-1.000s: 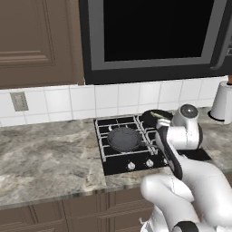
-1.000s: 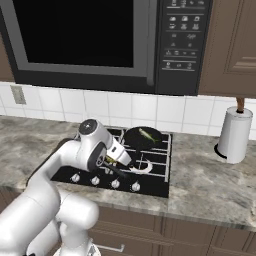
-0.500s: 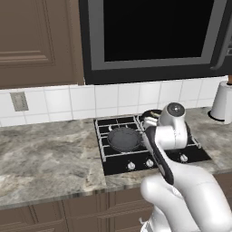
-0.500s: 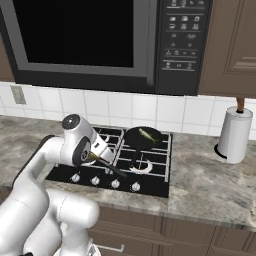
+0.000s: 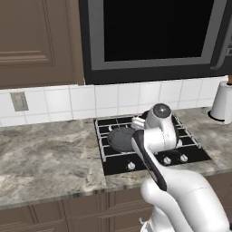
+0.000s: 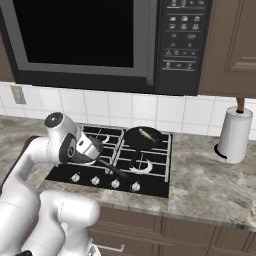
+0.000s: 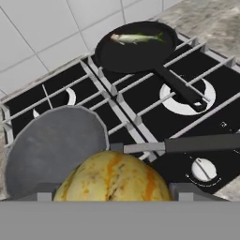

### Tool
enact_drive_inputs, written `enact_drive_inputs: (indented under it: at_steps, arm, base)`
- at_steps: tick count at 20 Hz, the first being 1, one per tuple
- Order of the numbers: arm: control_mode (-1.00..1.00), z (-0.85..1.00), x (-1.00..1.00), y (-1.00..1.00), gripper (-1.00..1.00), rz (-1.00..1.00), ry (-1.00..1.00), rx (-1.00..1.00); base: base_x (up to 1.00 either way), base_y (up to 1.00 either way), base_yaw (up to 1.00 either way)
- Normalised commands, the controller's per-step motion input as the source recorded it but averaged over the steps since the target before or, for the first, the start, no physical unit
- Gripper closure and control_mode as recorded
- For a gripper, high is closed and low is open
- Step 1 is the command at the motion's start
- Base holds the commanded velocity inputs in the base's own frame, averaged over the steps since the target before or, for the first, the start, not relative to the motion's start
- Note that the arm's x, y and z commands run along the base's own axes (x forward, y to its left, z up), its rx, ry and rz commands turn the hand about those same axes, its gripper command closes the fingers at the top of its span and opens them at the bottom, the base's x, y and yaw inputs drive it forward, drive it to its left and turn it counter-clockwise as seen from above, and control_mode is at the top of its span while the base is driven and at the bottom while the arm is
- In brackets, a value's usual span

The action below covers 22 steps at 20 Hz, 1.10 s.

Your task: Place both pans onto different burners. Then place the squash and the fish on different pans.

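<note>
A yellow-orange squash (image 7: 115,177) sat between the fingers above a grey pan (image 7: 51,147); fish (image 7: 138,37) lay in the black pan (image 7: 136,47)

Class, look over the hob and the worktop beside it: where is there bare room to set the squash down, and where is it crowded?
The grey pan at the hob's front left lies bare under the squash. The marble worktop left of the hob is bare too. Crowded: the black pan holds the fish, with its handle lying over the front right burner.
</note>
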Motion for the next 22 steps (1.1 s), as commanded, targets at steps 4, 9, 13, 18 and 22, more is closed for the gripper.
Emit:
enact_drive_inputs:
  at_steps: [4,9,13,18,22]
  arm:
    - [-1.00,0.28,0.00,0.35,1.00,0.00,0.00,0.00]
    - [-1.00,0.13,0.05,0.30,1.00,0.00,0.00,0.00]
    - [-1.00,-0.02,0.14,0.26,1.00,0.00,0.00,0.00]
    - [-1.00,-0.14,0.20,0.14,1.00,0.00,0.00,0.00]
    - [-1.00,-0.31,0.28,0.01,1.00,0.00,0.00,0.00]
  base:
    - [0.00,0.00,0.00]
    - [0.00,0.00,0.00]
    - [0.00,0.00,0.00]
    - [0.00,0.00,0.00]
    - [0.00,0.00,0.00]
